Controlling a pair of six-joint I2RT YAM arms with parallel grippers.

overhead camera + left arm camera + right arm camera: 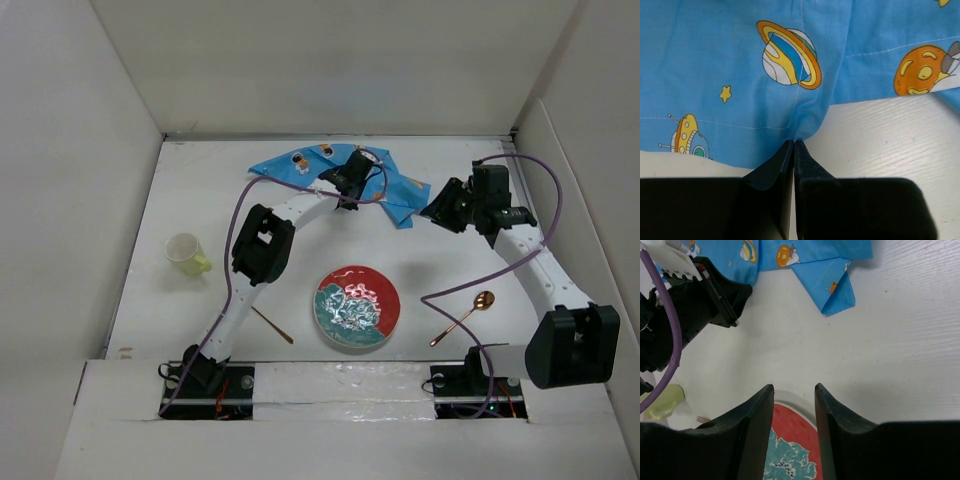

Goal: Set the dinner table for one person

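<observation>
The left gripper (pixel 794 144), at the bottom of its wrist view, is pinched closed on a fold of the blue placemat (pixel 715 65), which is printed with a ringed planet, a star and a saucer. The right gripper (pixel 794 390) stands parted, holding nothing, in the air by the placemat's right end. The dinner table (pixel 200 195) fills the middle of the overhead view, with the placemat crumpled at upper centre.

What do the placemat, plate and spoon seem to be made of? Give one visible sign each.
Placemat: woven cloth, matte; stitched seams and soft folds.
Plate: probably glazed ceramic, possibly plastic; smooth patterned face with a slight sheen.
Spoon: likely metal, copper-coloured and polished; thin handle, shiny bowl.
</observation>
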